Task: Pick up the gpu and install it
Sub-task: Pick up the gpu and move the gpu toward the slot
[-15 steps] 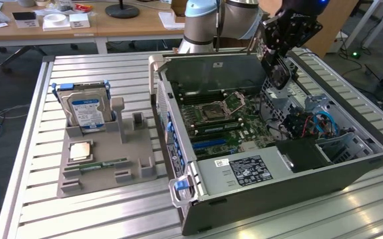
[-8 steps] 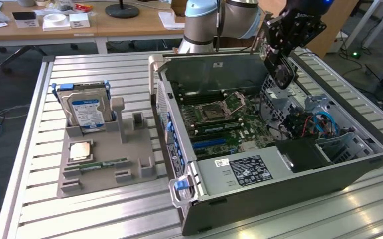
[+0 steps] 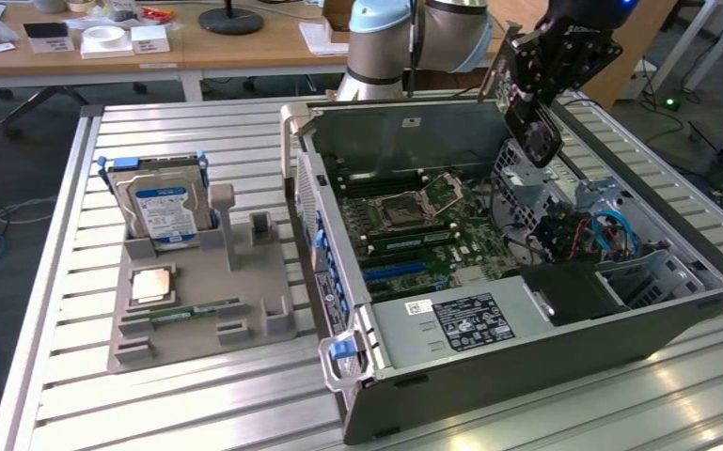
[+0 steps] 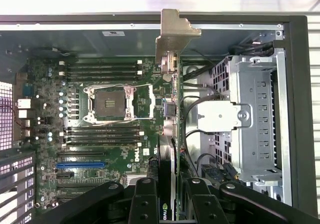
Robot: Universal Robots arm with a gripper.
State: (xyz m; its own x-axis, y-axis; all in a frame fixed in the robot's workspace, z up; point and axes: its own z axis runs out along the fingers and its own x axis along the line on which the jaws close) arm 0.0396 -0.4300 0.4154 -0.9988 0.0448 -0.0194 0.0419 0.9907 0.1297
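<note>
The jaws of the gripper (image 3: pixel 541 101) are closed on the gpu (image 3: pixel 538 139), which hangs in the air above the open computer case (image 3: pixel 549 362), over the far part of it toward the exterior view's right, clear of the boards below. In the wrist view the black fingers (image 4: pixel 144 200) press on either flat side of the gpu (image 4: pixel 168 159), so the card is seen on edge. Its long axis runs straight away from the gripper (image 4: pixel 172 200). The silver end bracket (image 4: pixel 174 33) is the far end, pointing toward the case wall that lies past the processor socket (image 4: pixel 110 104). The card's line sits between the motherboard (image 4: pixel 90 149) on one side and the grey drive cage (image 4: pixel 252 114) on the other. The blue expansion slot (image 4: pixel 80 164) on the motherboard lies bare. On the slatted counter (image 3: pixel 148 404), to the exterior view's left of the case, a grey parts holder (image 3: pixel 274 282) carries an upright hard drive (image 3: pixel 161 209) and a flat memory stick (image 3: pixel 196 309).
</note>
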